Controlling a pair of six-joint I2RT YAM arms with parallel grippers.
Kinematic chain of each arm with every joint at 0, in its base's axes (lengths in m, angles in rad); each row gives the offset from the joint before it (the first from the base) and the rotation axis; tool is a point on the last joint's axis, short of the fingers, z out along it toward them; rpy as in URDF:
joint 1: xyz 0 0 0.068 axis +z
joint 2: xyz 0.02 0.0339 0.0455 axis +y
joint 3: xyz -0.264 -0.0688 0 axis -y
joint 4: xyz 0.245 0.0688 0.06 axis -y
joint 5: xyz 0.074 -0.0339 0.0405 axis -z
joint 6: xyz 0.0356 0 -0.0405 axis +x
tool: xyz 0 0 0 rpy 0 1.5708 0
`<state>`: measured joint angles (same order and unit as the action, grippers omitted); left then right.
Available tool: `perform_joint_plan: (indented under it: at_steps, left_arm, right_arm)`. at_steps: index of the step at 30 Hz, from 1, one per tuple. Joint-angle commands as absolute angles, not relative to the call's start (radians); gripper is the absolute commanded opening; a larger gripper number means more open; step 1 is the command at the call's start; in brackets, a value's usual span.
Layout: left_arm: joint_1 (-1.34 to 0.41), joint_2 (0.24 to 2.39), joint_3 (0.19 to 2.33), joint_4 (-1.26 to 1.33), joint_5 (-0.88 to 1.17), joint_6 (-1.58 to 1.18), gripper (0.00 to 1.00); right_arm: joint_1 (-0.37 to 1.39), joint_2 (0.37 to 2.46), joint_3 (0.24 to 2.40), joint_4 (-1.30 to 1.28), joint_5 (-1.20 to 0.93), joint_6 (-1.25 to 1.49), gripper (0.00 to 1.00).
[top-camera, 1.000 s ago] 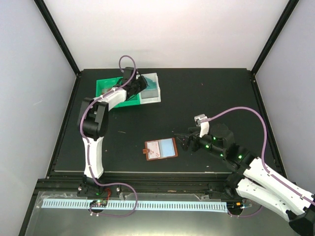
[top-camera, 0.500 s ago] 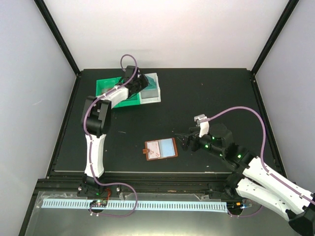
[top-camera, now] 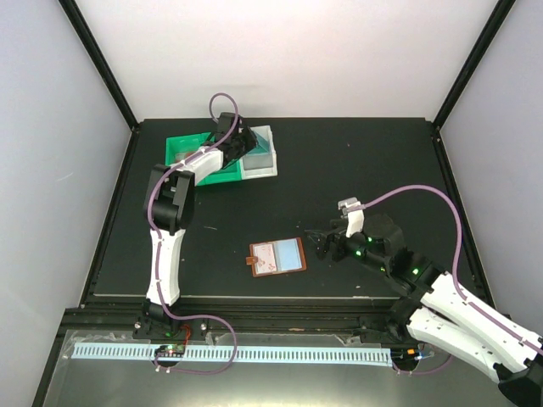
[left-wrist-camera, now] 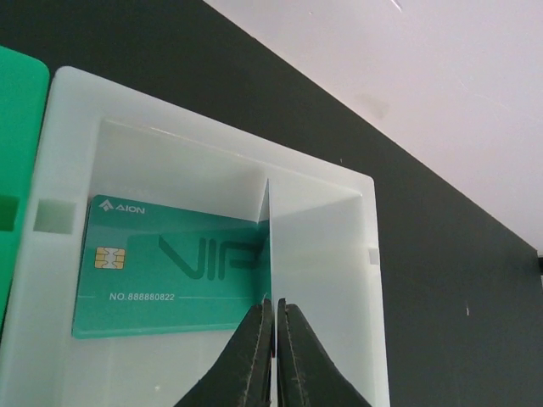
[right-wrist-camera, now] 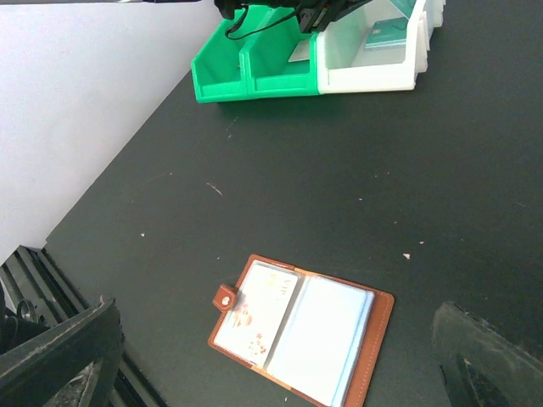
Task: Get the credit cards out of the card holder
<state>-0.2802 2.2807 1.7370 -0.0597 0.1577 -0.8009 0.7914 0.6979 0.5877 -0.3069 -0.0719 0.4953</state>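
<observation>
Within white walls (top-camera: 288, 59), black table (top-camera: 382, 161) bears card holder (top-camera: 277, 256).

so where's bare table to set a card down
Bare: table between card holder and green bin, and the far right side. Crowded: right of the holder by the open right claw; the white bin, where the left claw grips a green card.
</observation>
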Motion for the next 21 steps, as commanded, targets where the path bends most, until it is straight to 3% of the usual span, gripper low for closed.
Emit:
perform_joint_plan:
  at_steps: [1,21]
  left_arm:
    - [-0.277,2.323,1.772,-0.067,0.138,-0.802,0.06]
    - [-0.275,2.215,1.772,-0.096,0.118,-0.748,0.33]
  right_arm:
    - [0.794,0.682,0.602,-0.322,-0.036,0.48,1.0]
    - [0.795,0.674,0.602,-0.323,-0.062,0.497,1.0]
